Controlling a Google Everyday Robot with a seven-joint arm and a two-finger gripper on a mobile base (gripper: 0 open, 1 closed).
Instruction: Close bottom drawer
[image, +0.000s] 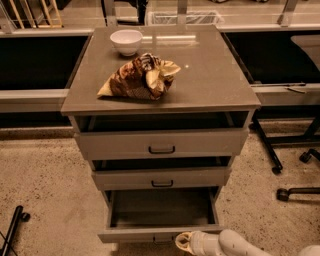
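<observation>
The bottom drawer (160, 209) of the grey three-drawer cabinet stands pulled far out, its inside bare and its flat front (130, 234) near the lower edge of the view. My gripper (183, 242), on a white arm coming in from the lower right, sits right at the drawer front, just right of its small dark handle (161, 240). The middle drawer (161, 178) and the top drawer (161, 143) above stand slightly open.
On the cabinet top (215, 75) lie a brown crumpled snack bag (140, 76) and a white bowl (126, 41). Chair legs with castors (290, 165) stand at the right. A black leg (14, 226) is at the lower left. Speckled floor surrounds the cabinet.
</observation>
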